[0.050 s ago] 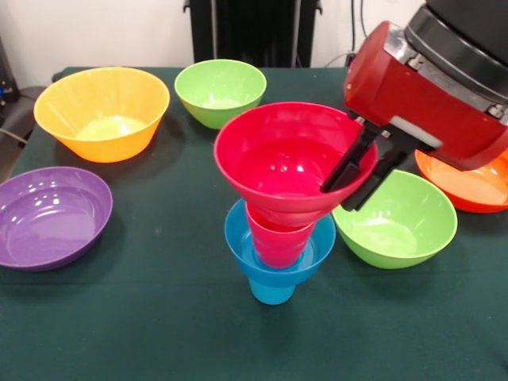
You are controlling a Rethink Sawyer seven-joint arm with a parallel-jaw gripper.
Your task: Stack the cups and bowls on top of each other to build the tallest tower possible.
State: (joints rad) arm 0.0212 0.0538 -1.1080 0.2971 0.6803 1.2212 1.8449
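- Front view, far left: purple bowl [52, 216] sits upright on the dark green table [159, 325], at the left edge.
- Behind it: yellow-orange bowl [101, 113], upright, well apart from the purple one.
- Further right, toward the far edge: lime green bowl [220, 91], upright and standing alone.
- Centre: the tower [278, 238]. A sky-blue cup [272, 290] forms the base; a small blue bowl [238, 238] rests on it; a red cup [278, 242] sits inside that bowl.
- On top of the tower: pink bowl [282, 163], tilted, its opening turned toward the camera and left.
- Gripper [349, 190]: two black fingers [349, 163] clamp the right rim of the pink bowl, one inside the wall and one outside.
- Right of the tower: second lime green bowl [397, 222], upright, just beside the small blue bowl.
- Far right: orange bowl [476, 186], partly hidden by the red arm [421, 95].
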